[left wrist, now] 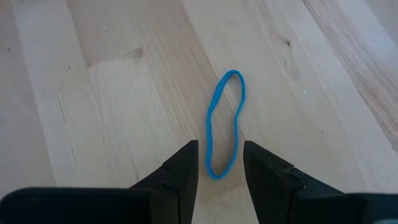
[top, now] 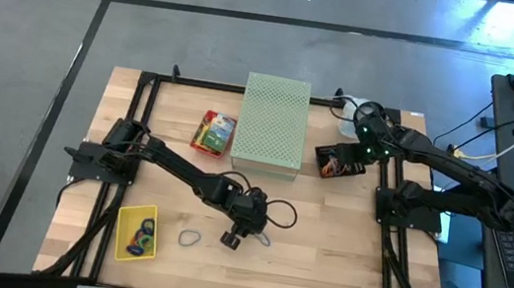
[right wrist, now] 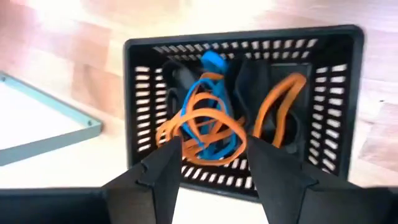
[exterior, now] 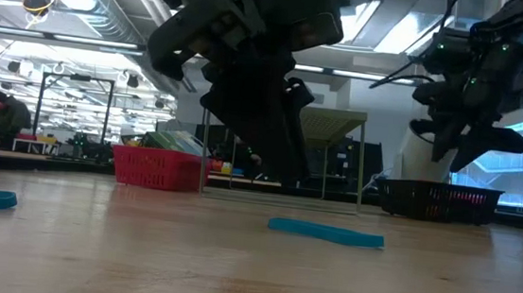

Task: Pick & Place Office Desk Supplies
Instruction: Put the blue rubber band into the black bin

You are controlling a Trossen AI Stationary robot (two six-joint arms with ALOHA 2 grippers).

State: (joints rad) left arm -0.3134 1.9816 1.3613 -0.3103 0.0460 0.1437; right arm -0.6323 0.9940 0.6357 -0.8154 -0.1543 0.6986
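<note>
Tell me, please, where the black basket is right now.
The black basket sits right of the pale green perforated box in the high view, directly below the right claw.

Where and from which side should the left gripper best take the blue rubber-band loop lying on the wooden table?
Probably from straight above, across the near end of the flat, narrow blue rubber-band loop: both strands there lie between the left gripper's open fingers.

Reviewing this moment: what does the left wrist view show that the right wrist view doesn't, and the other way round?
Only the left wrist view: a blue rubber-band loop lying flat on the bare wooden table, one end between the open left gripper.

Only the right wrist view: a black perforated basket holding tangled orange bands and a blue band, with the open right gripper over it.

Both: two dark spread fingers and the wooden tabletop.
</note>
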